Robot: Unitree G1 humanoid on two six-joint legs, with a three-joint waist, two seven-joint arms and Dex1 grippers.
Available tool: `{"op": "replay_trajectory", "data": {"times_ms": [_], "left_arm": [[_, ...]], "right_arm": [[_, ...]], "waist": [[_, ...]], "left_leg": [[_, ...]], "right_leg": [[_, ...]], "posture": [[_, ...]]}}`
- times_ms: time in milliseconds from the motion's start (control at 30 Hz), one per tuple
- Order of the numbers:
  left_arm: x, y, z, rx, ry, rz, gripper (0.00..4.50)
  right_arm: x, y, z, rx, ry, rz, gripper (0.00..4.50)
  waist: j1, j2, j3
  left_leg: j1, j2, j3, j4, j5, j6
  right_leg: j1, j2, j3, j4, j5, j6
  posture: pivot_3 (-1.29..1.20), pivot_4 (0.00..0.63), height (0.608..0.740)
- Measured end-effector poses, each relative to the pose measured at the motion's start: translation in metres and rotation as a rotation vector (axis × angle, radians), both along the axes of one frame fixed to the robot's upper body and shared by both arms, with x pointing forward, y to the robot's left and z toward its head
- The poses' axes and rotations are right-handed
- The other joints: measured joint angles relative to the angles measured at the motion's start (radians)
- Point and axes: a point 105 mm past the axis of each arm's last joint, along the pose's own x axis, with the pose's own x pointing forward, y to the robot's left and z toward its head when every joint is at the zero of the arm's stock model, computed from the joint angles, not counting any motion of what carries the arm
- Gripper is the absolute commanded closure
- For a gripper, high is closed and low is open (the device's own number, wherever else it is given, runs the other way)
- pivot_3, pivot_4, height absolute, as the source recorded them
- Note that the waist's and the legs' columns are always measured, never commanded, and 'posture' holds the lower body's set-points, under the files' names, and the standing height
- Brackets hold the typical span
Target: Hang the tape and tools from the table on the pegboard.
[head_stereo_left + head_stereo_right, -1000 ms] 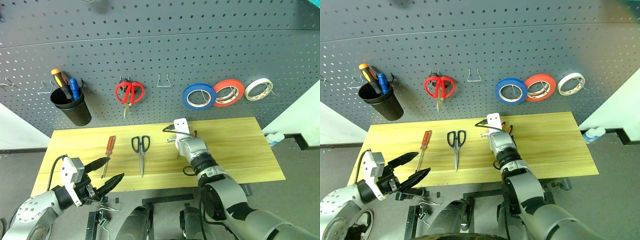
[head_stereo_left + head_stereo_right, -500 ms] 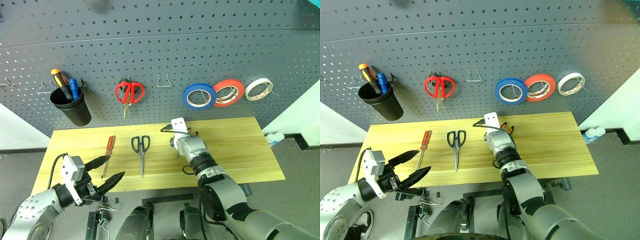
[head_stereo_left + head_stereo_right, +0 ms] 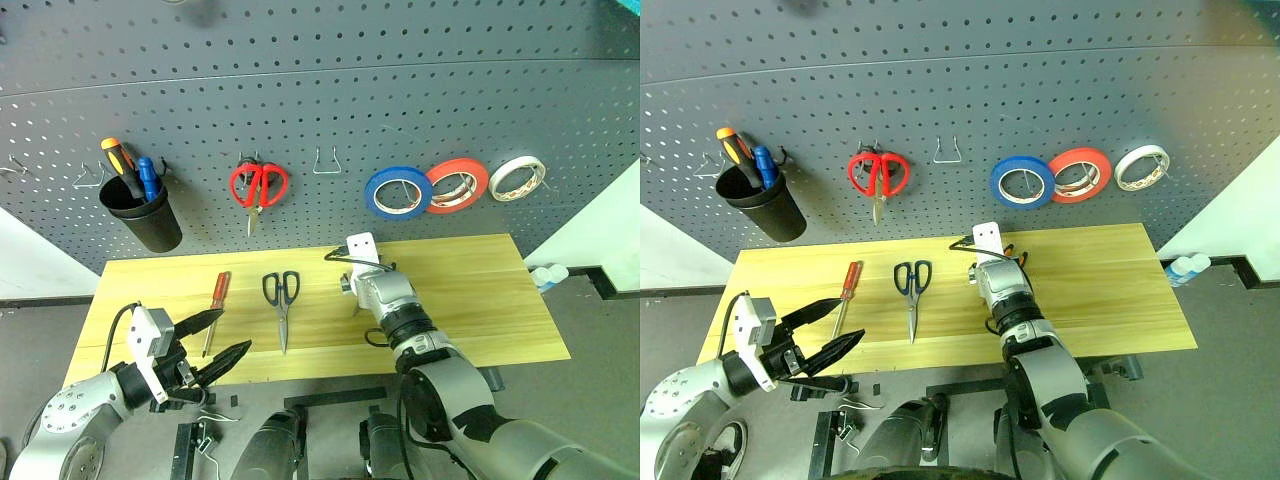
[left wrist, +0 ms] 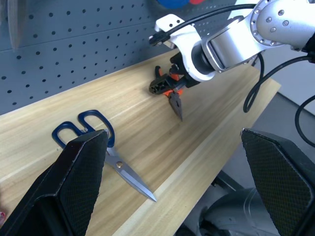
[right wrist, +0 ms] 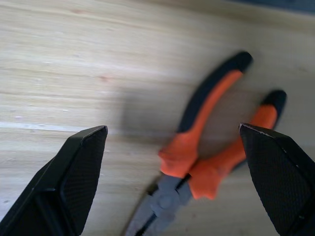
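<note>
The blue tape [image 3: 398,192] hangs on the dark grey pegboard [image 3: 320,90]. On the light wood table [image 3: 470,290] lie the red-handled screwdriver [image 3: 217,296], the dark-handled scissors [image 3: 282,298] and the orange-and-black pliers [image 5: 206,157]. My right gripper [image 5: 172,128] is open just above the pliers, one finger on each side of the handles, touching nothing. In the left wrist view the pliers [image 4: 171,93] lie flat under that hand. My left gripper [image 3: 225,335] is open and empty at the table's near left edge, reaching high over the screwdriver.
Also on the pegboard are a red-orange roll [image 3: 458,186], a white roll [image 3: 517,178], red scissors [image 3: 259,185] and a black cup [image 3: 142,218] of screwdrivers. A bare wire hook [image 3: 325,162] sits between the red scissors and the blue tape.
The right wrist has swayed slightly over the pliers. The left arm and the tools on the table have stayed where they were.
</note>
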Motion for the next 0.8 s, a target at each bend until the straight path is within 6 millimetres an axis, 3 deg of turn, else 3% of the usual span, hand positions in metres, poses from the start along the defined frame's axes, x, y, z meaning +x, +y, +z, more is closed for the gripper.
{"op": "replay_trajectory", "data": {"times_ms": [567,800], "left_arm": [[-0.001,-0.001,-0.004,-0.004,0.019,-0.005,0.0],[-0.005,-0.001,-0.007,-0.003,0.034,-0.003,0.0]], "right_arm": [[-0.004,-0.012,0.003,0.185,0.08,-0.226,0.03],[0.0,0.005,0.008,0.207,0.089,-0.204,0.03]], "waist": [[-0.001,0.0,0.0],[-0.004,0.0,0.0]], "left_leg": [[-0.001,0.0,0.0,0.0,0.0,0.0],[-0.001,0.0,0.0,0.0,0.0,0.0]], "right_leg": [[0.001,0.0,0.0,0.0,0.0,0.0],[0.001,0.0,0.0,0.0,0.0,0.0]], "posture": [[0.07,0.208,0.74],[0.08,0.212,0.74]]}}
